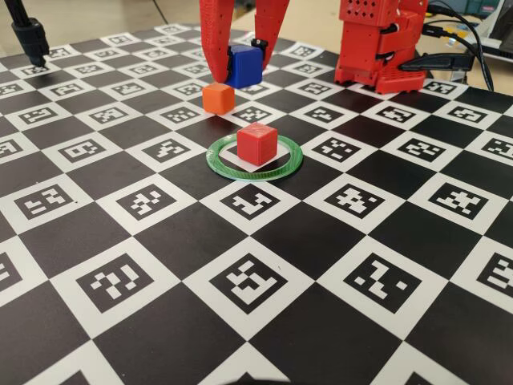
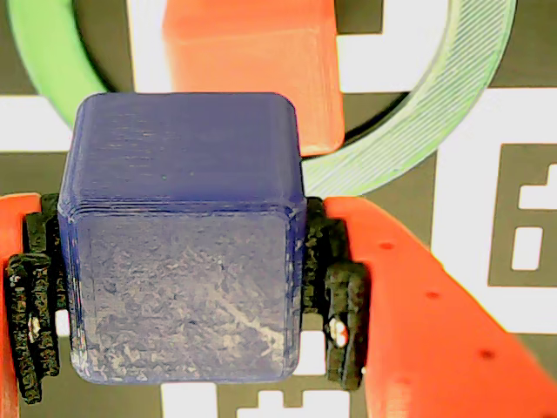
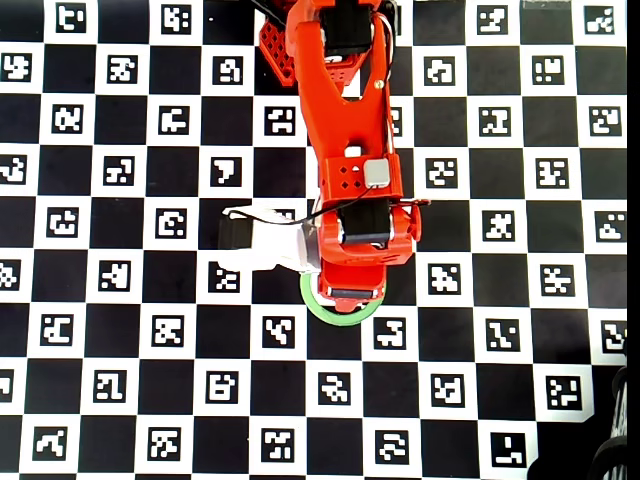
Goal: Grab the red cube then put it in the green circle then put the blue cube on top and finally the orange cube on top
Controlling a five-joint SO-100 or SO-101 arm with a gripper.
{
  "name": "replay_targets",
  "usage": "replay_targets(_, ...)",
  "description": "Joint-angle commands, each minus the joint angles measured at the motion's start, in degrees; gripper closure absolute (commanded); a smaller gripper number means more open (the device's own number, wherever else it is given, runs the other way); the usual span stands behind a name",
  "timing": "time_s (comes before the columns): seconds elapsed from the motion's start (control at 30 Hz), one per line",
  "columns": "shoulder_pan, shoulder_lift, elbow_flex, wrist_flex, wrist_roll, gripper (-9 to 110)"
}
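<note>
The end effector (image 2: 183, 287) is clamped on the blue cube (image 2: 183, 261), raised off the table. Below it, the red cube (image 1: 257, 143) sits inside the green circle (image 1: 240, 170); the orange cube (image 1: 217, 98) rests beside its fingertip.

No words, brand names or numbers could be read anywhere in the three views. The only signs were the square black-and-white coded markers (image 1: 257, 280) printed in the white squares of the checkerboard sheet (image 1: 48, 241) that covered the bench, each with its own block pattern, and none spelled out letters or digits. The cubes, the ring and the arm carried no visible label.
</note>
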Motion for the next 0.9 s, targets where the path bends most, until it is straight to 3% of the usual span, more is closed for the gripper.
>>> replay_targets(0.0,-1.5,1.6,-0.2,-1.1,0.2,91)
replay_targets(0.87,-3.3,2.4,8.3,-7.8,-4.2,91)
